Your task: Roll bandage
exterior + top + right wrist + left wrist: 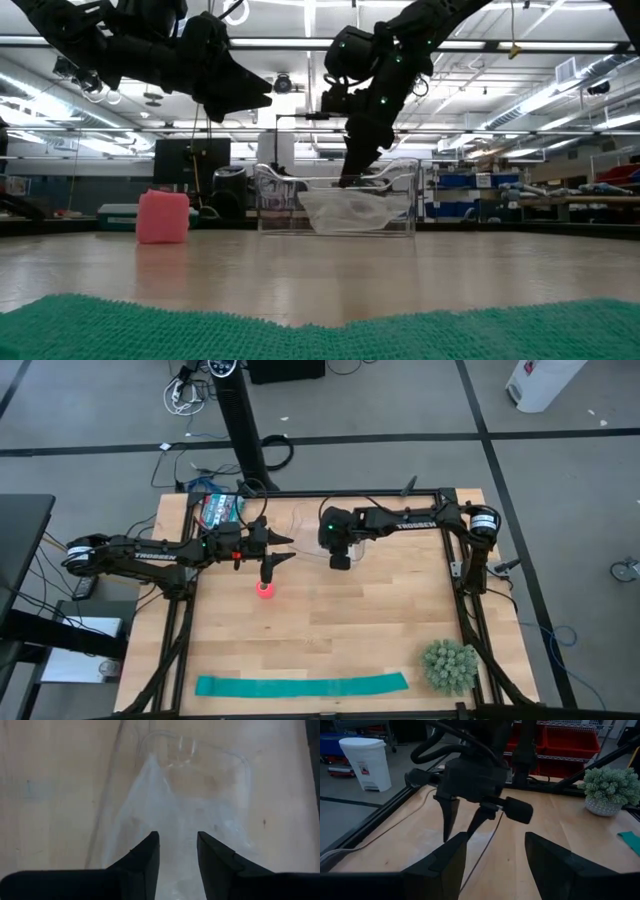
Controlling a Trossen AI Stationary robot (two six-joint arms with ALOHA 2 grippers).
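The pink-red bandage (264,592) is a small compact roll standing on its end on the wooden table, also in the low view (162,216). My left gripper (284,551) is open and empty, raised above the table just beyond the roll (250,95). My right gripper (340,560) points down with its fingers apart into a clear plastic container (340,205) holding crumpled clear film (175,805). The left wrist view shows my left fingers apart (495,847) and the right gripper (462,827) ahead. My right gripper points down from above into the clear container, its fingertips (352,182) at the level of the film's top. I cannot tell whether they touch the film or the container.
A teal-green strip (300,685) lies flat along the near edge. A spiky green plant in a pot (448,666) stands at the near right corner. A teal printed box sits at the far left. Bare wood lies between the roll and the strip.
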